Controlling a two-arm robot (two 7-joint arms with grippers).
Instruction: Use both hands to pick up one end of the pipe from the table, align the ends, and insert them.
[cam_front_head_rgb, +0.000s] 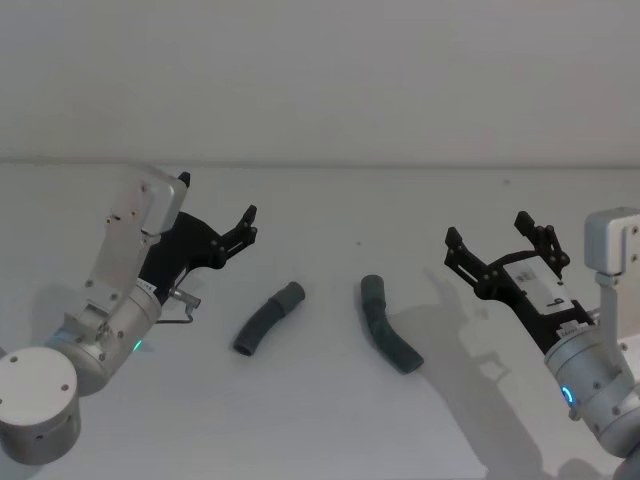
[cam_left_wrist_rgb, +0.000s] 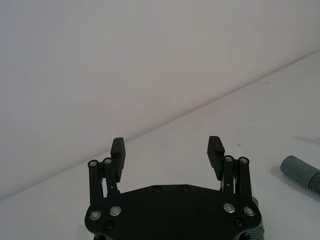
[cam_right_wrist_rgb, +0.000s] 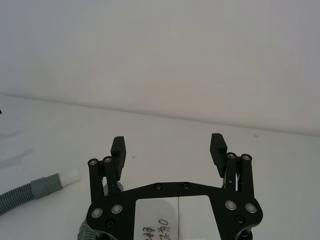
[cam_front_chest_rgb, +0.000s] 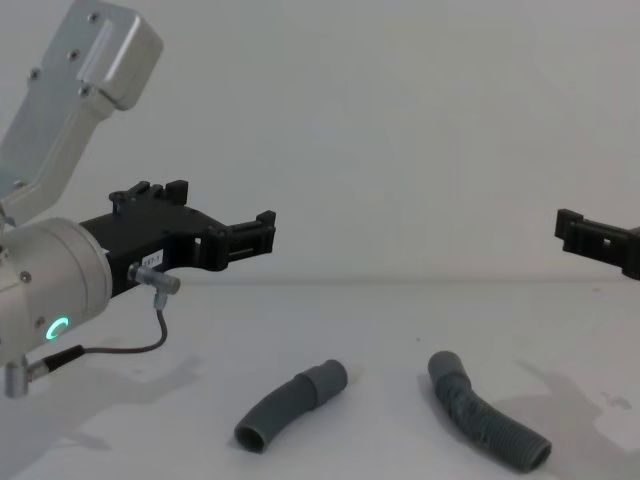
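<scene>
Left gripper (cam_front_head_rgb: 247, 227) and right gripper (cam_front_head_rgb: 486, 227) are hovering empty, fingers spread, while I am finding both hose pieces (cam_front_head_rgb: 268, 318) (cam_front_head_rgb: 388, 323) lying ungrasped, unjoined at the tabletop's (cam_front_head_rgb: 320, 420) middle.

left pipe (cam_front_head_rgb: 268, 318), right pipe (cam_front_head_rgb: 388, 325): apart | table (cam_front_head_rgb: 330, 420) bare around both

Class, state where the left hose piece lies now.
Head view: the left hose piece lies on the table, left of centre, beside the other hose piece, near the left end effector.

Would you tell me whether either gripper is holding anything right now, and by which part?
Nothing is held. The left gripper and right gripper are both open above the table, and the hoses lie on it untouched.
</scene>
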